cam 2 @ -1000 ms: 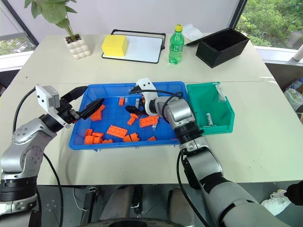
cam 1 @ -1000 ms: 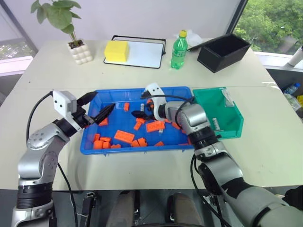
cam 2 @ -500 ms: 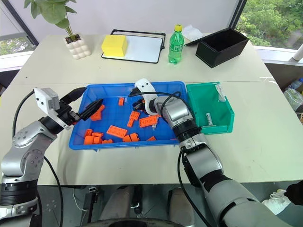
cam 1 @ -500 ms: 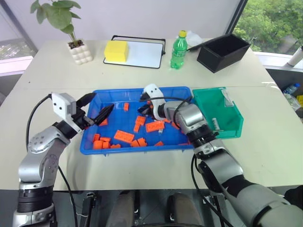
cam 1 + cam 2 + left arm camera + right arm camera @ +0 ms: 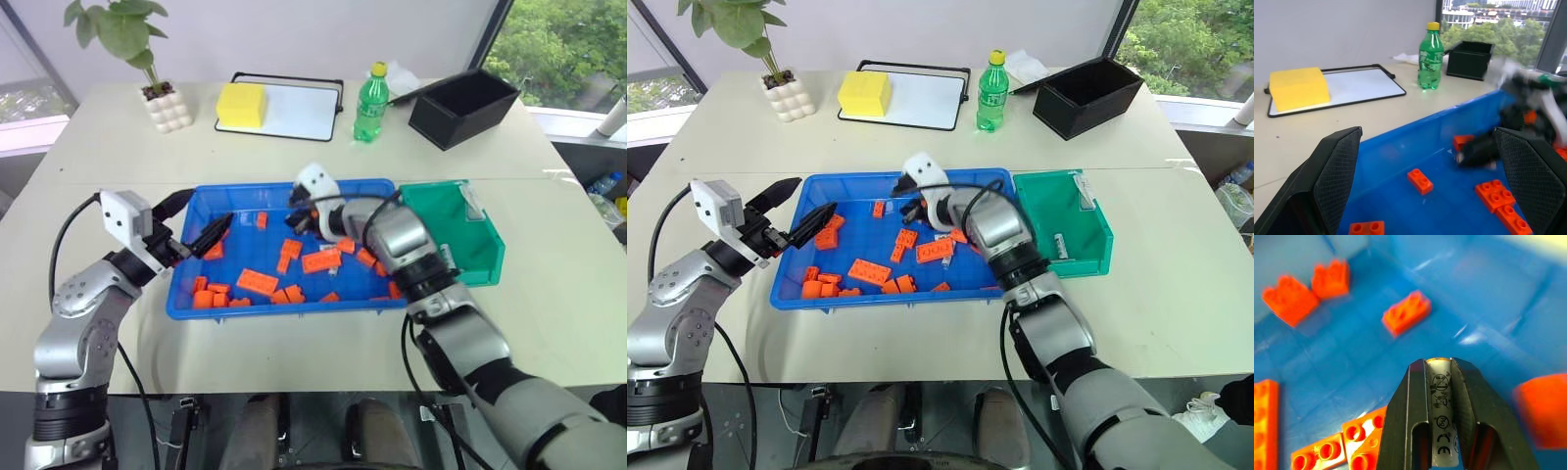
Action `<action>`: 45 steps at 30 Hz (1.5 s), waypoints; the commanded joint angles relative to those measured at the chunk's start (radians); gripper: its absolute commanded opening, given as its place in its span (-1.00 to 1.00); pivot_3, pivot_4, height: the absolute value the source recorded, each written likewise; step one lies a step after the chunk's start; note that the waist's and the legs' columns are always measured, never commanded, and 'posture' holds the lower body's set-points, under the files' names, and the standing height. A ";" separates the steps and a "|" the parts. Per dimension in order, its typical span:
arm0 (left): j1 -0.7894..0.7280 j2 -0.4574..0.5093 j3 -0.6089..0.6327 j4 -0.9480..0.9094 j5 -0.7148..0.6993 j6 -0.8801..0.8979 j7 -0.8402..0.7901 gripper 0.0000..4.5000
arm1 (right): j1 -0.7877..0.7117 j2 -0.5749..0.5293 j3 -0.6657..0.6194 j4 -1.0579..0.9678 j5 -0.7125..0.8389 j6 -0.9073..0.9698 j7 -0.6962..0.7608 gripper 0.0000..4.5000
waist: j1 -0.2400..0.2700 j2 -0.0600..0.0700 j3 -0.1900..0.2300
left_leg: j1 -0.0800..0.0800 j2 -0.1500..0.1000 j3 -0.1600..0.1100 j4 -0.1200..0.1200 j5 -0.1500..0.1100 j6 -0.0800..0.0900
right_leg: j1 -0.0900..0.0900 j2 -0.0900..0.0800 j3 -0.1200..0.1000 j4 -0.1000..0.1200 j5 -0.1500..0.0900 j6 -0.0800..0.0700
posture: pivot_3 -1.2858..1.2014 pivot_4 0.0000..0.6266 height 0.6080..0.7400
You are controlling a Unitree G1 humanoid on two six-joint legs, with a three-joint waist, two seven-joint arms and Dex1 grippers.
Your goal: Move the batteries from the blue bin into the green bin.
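Note:
The blue bin (image 5: 284, 311) sits mid-table with several orange blocks (image 5: 257, 282) scattered in it. Over its far middle my right gripper (image 5: 299, 211) is shut on a battery (image 5: 1440, 421); the silvery cylinder stands between the two black fingers, lifted off the bin floor. At the bin's left end my left gripper (image 5: 204, 221) hovers open with nothing in it, seen again in the left wrist view (image 5: 1425, 132). Against the blue bin's right side stands the green bin (image 5: 480, 250), and a battery (image 5: 1060, 245) lies inside it.
Along the table's far side are a green bottle (image 5: 370, 103), a black box (image 5: 460, 108), a yellow block (image 5: 241, 106) on a whiteboard tray, and a potted plant (image 5: 165, 108). Bare tabletop surrounds both bins.
My right gripper closed on a battery in the blue bin and lifted it off the floor, rolling slightly. The left arm held still.

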State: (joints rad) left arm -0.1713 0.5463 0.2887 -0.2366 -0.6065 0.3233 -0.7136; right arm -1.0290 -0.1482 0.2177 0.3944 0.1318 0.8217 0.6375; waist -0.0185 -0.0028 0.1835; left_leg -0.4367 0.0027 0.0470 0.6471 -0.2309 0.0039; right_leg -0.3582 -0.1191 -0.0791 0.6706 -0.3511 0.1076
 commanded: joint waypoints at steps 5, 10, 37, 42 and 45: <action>-0.102 0.125 -0.038 0.031 -0.081 0.069 -0.234 1.00 | -0.144 -0.161 -0.154 -0.256 0.101 0.175 0.030 -0.96 | 0.007 -0.002 -0.001 | -0.001 0.000 -0.001 0.000 0.000 0.000 | 0.000 0.000 -0.001 -0.002 0.000 0.000 | 0.03 -0.52 0.99; -0.218 0.168 -0.099 0.140 -0.054 0.060 -0.365 1.00 | -0.077 -0.296 -0.206 -0.401 0.130 0.308 0.017 -0.96 | 0.006 -0.002 -0.001 | -0.001 -0.001 0.000 0.000 0.000 0.000 | 0.001 0.000 0.000 -0.003 0.000 0.000 | 0.03 -0.52 0.99; -0.394 0.070 -0.217 0.368 0.065 -0.024 -0.516 1.00 | 0.409 -0.599 -0.444 -0.791 0.239 0.590 -0.111 0.37 | 0.008 -0.002 -0.001 | -0.003 -0.001 -0.001 0.001 0.000 0.001 | 0.000 0.000 -0.001 -0.004 0.000 0.000 | 0.03 -0.52 0.99; -0.373 0.078 -0.200 0.352 0.064 -0.021 -0.504 1.00 | 0.379 -0.654 -0.386 -0.740 0.201 0.462 -0.108 0.96 | 0.008 -0.002 -0.001 | -0.003 -0.001 -0.001 0.001 0.000 0.001 | 0.000 0.000 -0.001 -0.004 0.000 0.000 | 0.03 -0.52 0.99; -0.368 0.080 -0.194 0.349 0.066 -0.022 -0.495 1.00 | 0.329 -0.704 -0.320 -0.691 0.182 0.311 -0.056 0.96 | 0.007 -0.002 0.000 | -0.003 -0.001 -0.001 0.001 0.000 0.001 | 0.000 0.000 0.000 -0.004 0.000 0.000 | 0.03 -0.52 0.99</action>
State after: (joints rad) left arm -0.5371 0.6139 0.0648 0.1454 -0.5343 0.3091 -1.2154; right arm -0.6520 -0.8290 -0.1134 -0.2959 0.3268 1.2312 0.5506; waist -0.0116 -0.0044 0.1830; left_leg -0.4402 0.0022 0.0464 0.6486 -0.2306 0.0044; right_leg -0.3581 -0.1187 -0.0796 0.6668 -0.3511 0.1077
